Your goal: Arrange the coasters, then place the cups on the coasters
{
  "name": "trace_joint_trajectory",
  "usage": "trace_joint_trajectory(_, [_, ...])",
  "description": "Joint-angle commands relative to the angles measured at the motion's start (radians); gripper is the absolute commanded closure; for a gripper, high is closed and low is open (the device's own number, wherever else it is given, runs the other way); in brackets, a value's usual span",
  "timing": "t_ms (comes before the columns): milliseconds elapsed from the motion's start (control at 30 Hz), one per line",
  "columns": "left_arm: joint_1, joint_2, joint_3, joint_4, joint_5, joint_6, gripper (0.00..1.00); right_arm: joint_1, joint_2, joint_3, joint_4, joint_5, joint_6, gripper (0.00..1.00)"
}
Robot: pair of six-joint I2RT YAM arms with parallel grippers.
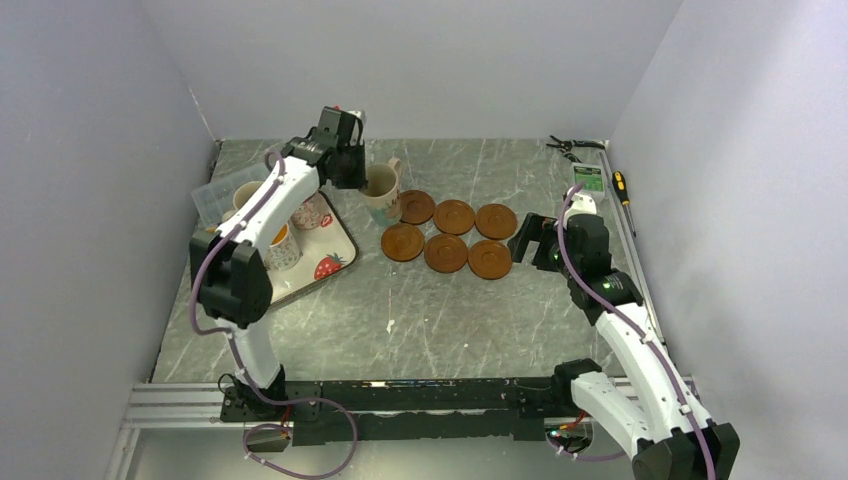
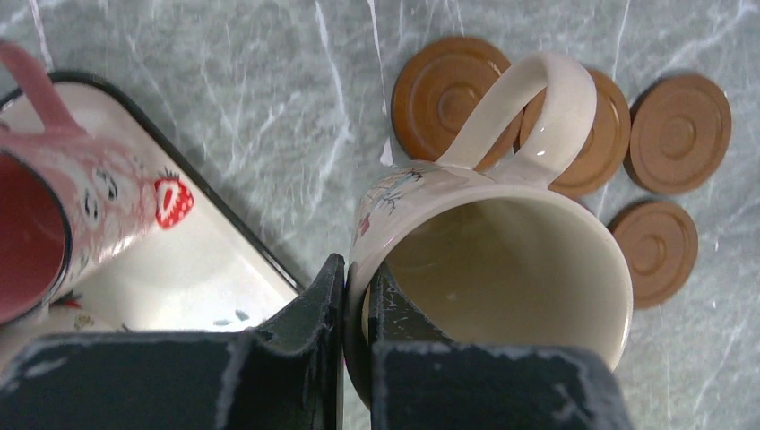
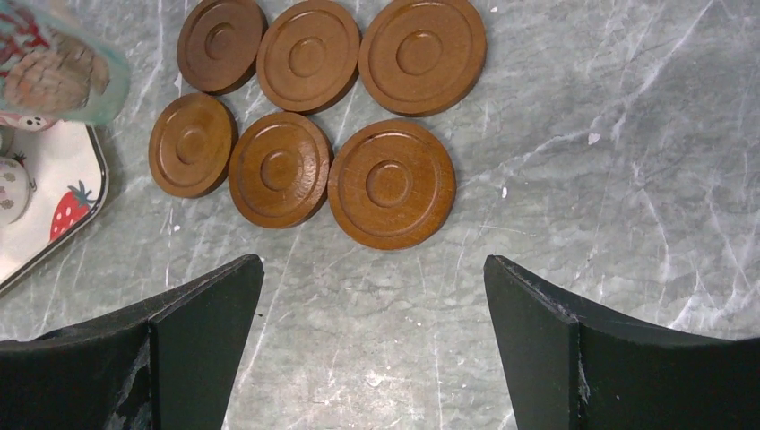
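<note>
Six brown coasters (image 1: 446, 253) (image 3: 392, 184) lie in two rows of three mid-table. My left gripper (image 1: 360, 180) (image 2: 357, 273) is shut on the rim of a cream patterned cup (image 1: 381, 190) (image 2: 502, 260), one finger inside and one outside. The cup hangs just left of the far-left coaster (image 1: 416, 207) (image 2: 444, 94), handle toward the coasters. Other cups (image 1: 283, 245) stand on the strawberry tray (image 1: 350, 252), a pink one (image 2: 54, 224) among them. My right gripper (image 1: 522, 245) (image 3: 372, 269) is open and holds nothing, just right of the near-right coaster (image 1: 490, 259).
Pliers (image 1: 570, 147) and a screwdriver (image 1: 625, 190) lie at the far right edge. A clear plastic box (image 1: 215, 195) sits at the far left beside the tray. Grey walls close the table on three sides.
</note>
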State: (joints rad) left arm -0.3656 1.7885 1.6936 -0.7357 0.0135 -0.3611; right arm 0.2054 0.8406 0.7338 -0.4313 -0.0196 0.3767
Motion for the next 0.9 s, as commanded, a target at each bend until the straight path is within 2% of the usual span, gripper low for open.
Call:
trace_joint_trajectory(0, [-0.017,0.065,0.159,0.118,-0.012,-0.024,0.97,-0.007,-0.031,-0.013,-0.023,-0.005,-0.006,0.0])
trace_joint_trajectory(367, [-0.063,0.275,0.365,0.13,-0.052,-0.011,0.97,-0.009,-0.045,-0.008,-0.027,-0.02,-0.014,0.0])
trace_joint_trajectory(867, [-0.078,0.376,0.447,0.125,-0.056,0.063,0.97,-0.009,-0.036,-0.023,-0.005,-0.046,-0.014,0.0])
